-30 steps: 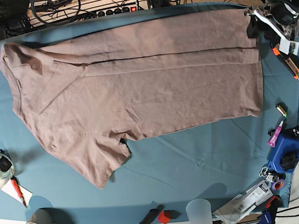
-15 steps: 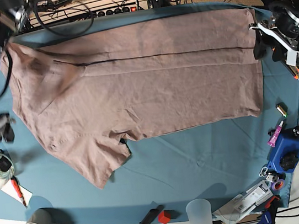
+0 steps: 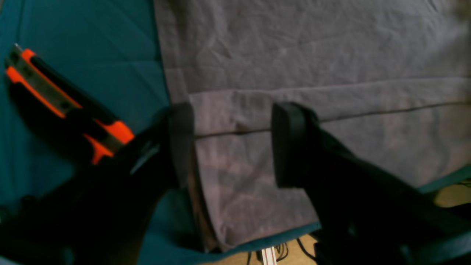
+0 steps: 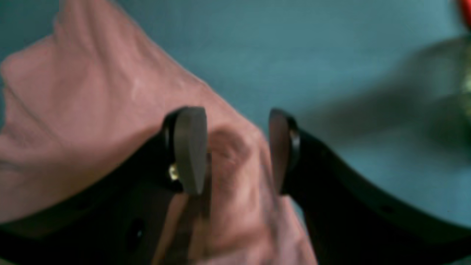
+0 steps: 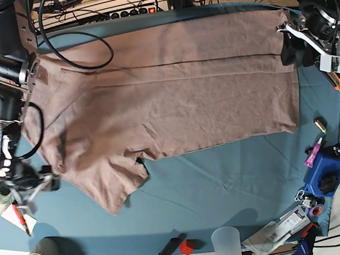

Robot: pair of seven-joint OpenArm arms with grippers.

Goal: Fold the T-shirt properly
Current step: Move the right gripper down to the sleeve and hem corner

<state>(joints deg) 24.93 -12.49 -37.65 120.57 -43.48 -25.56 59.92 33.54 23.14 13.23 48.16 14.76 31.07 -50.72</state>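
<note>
Both grippers are half open over the T-shirt (image 5: 165, 90): left gripper (image 3: 232, 143) straddling its hem corner, right gripper (image 4: 237, 151) straddling its sleeve edge.

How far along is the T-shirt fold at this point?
Done: the far long side of the T-shirt is folded in, leaving a straight crease. In hand: nothing gripped; the left gripper hangs open over the hem end, the right gripper open over the near sleeve's edge. Left: near side, sleeve, and crosswise folds.
</note>
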